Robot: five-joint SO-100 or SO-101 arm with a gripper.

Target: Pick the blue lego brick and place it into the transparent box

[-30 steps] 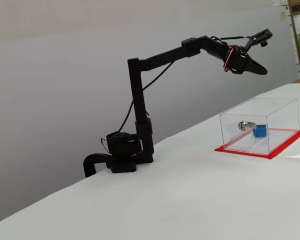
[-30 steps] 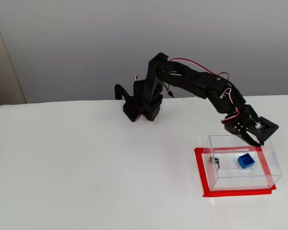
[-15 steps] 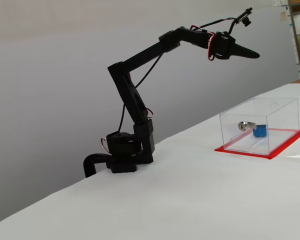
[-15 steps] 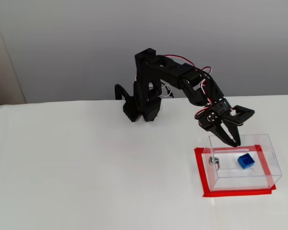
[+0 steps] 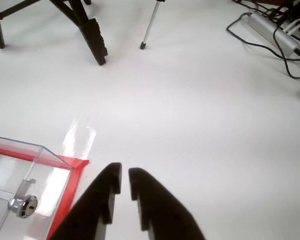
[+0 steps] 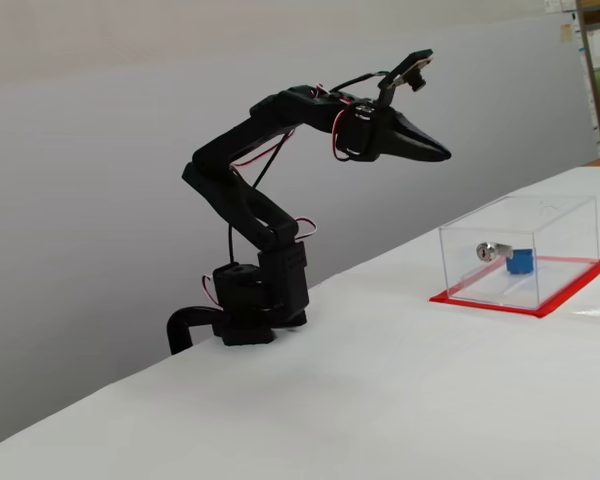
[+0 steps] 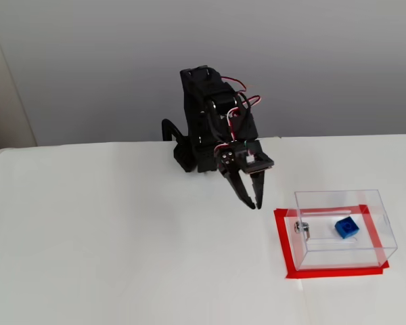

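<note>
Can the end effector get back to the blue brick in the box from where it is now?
Probably yes. The blue brick lies inside the transparent box, whose top looks open, and nothing stands between. The end effector hangs raised beside the box, nearly closed and empty, so it would have to open and come in from above.

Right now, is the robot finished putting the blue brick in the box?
It looks finished. The brick sits inside the box, beside the silver lock. The gripper holds nothing: in the wrist view its fingers are nearly closed, with only bare table between them, and it hangs in the air, away from the box. Nothing seems left except parking the arm.
</note>
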